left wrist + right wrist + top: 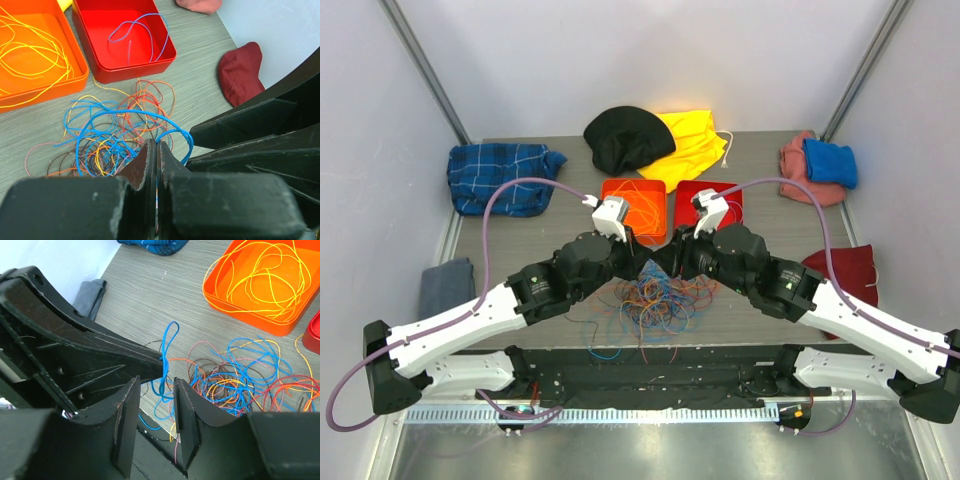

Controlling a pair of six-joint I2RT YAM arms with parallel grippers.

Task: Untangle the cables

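A tangle of blue, orange, red, yellow and brown cables (655, 300) lies on the table in front of both arms. My left gripper (154, 145) is shut on a blue cable (125, 117) and holds a loop of it above the pile. In the right wrist view that loop (167, 342) rises to the left gripper's tip (145, 365). My right gripper (156, 385) is open and empty, its jaws either side of the hanging blue strands without touching them. In the top view the left gripper (642, 262) and the right gripper (672, 262) meet tip to tip over the pile.
An orange tray (613, 188) holds yellow cable and a red tray (682, 190) holds one blue cable, both behind the pile. Cloths ring the table: blue plaid (500, 175), black (625, 135), yellow (695, 145), pink (798, 165), blue (830, 162), maroon (850, 270), grey (445, 285).
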